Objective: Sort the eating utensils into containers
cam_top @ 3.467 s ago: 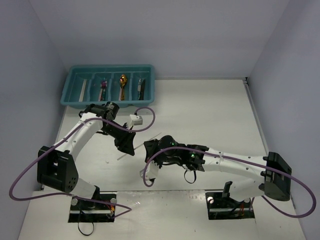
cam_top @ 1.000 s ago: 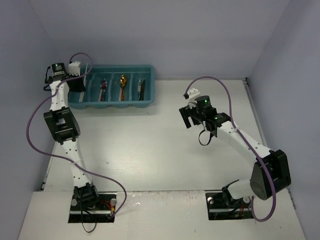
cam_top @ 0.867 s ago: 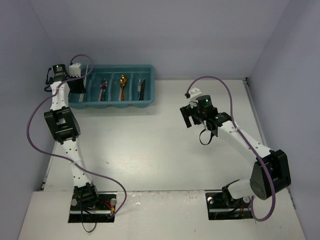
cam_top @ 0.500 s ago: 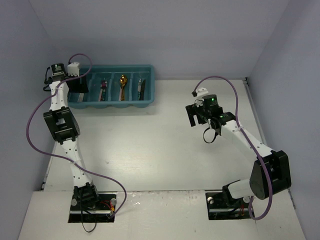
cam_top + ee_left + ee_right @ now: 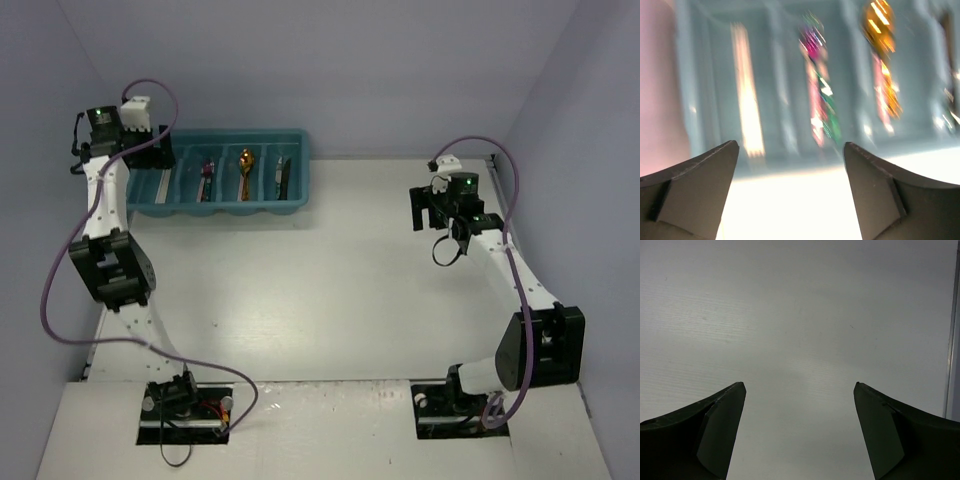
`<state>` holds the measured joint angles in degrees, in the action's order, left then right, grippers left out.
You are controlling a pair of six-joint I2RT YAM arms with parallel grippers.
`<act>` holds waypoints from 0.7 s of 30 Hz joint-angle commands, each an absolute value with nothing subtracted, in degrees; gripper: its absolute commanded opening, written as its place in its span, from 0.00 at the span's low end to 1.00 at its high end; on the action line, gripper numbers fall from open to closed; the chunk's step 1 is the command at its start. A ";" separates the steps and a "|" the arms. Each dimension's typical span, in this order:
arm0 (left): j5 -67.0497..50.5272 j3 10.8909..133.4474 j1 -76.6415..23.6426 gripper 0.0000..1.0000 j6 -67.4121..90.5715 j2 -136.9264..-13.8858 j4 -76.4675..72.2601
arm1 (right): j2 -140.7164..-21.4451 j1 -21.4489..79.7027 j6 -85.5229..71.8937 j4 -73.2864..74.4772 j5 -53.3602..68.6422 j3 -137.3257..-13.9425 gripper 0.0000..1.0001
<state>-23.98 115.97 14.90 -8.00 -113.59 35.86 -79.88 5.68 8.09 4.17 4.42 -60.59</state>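
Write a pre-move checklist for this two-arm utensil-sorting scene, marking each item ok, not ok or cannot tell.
1. Left gripper open with nothing between its fingers: ok.
2. Right gripper open and empty, over bare table: ok.
3. Teal tray sitting flat at the table's far left: ok.
4. Gold spoon lying inside a tray compartment: ok.
5. Left wrist view sharp enough to aim by: not ok, it is blurred.
6. Only one utensil type in each compartment: cannot tell.
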 commanded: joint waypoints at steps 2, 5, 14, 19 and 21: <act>-17.57 91.89 6.50 0.85 -8.31 -92.69 32.04 | -77.24 4.52 11.35 0.64 3.74 -58.02 0.87; -14.31 78.90 3.06 0.87 -6.98 -83.82 27.75 | -75.15 4.30 11.83 -2.15 2.12 -55.02 0.88; -0.50 57.24 -3.41 0.88 1.56 -71.50 22.64 | -71.38 3.89 10.38 -3.66 0.90 -47.99 0.91; 1.72 52.64 -3.43 0.88 2.46 -69.27 20.99 | -69.57 4.02 9.56 -5.10 0.64 -45.04 1.00; 1.92 51.81 -3.40 0.88 2.49 -68.49 20.20 | -68.21 3.96 9.57 -5.36 0.42 -44.27 1.00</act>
